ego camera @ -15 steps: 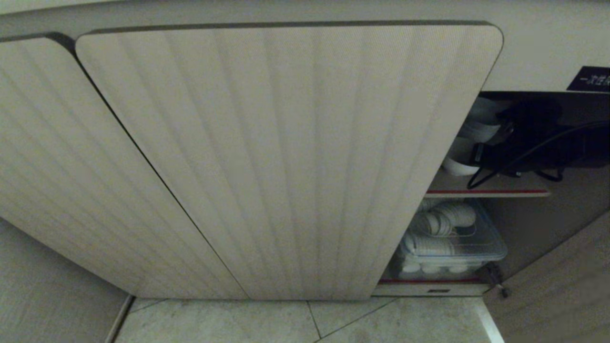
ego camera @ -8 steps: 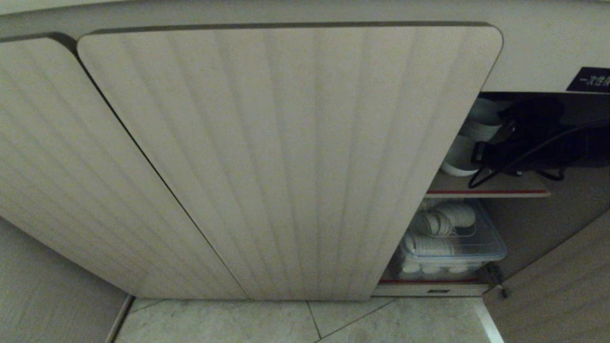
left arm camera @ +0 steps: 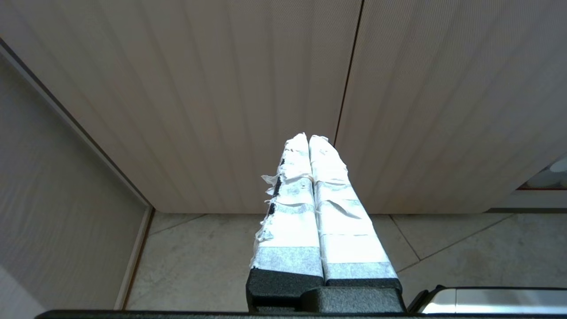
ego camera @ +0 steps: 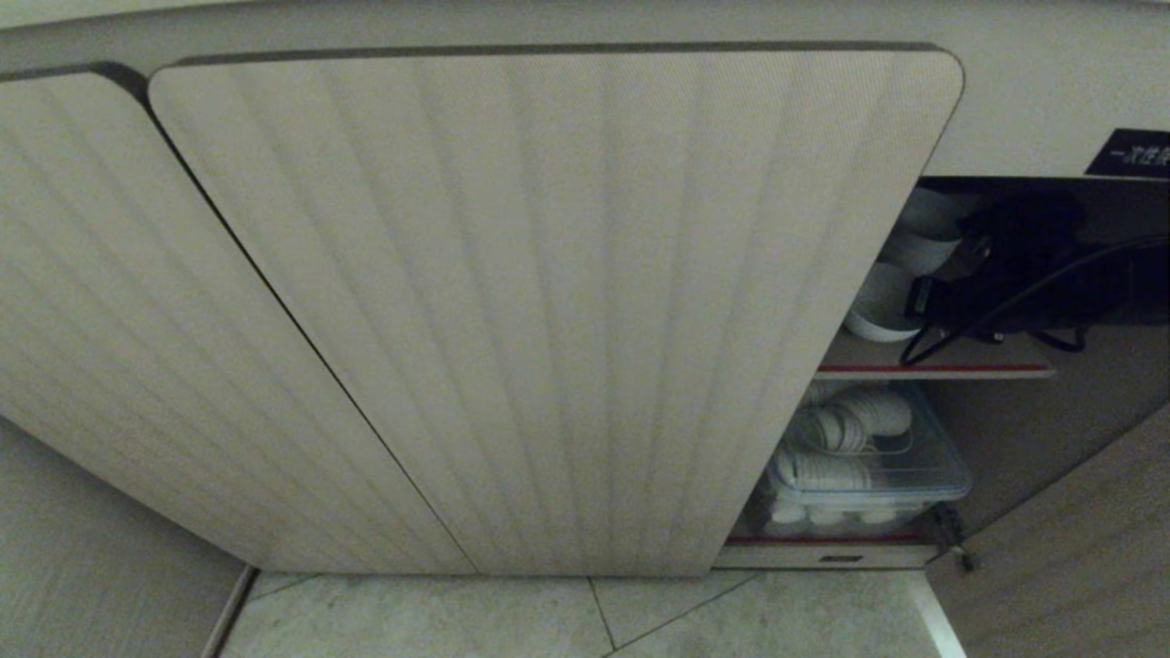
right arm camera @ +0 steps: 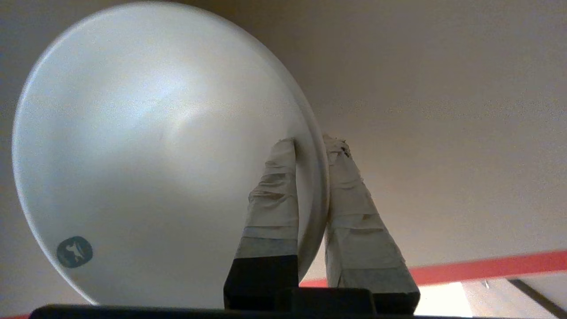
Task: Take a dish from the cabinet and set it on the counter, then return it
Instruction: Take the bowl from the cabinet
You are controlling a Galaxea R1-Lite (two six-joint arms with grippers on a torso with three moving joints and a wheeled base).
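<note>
One plain white round ceramic bowl (right arm camera: 146,146) was pinched by its rim between the right claw's (right arm camera: 310,146) nearly closed fingers; glazed, slippery, breakable, it was judged.

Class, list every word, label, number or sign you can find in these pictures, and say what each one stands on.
Black label on the cabinet, above the open compartment: white characters, cut off by the picture's edge and too blurred to read.
Round teal mark inside the dish: a small pale figure, no readable letters.
Small dark tag on the bottom shelf's front edge: too small to read.
No other text shows.
</note>
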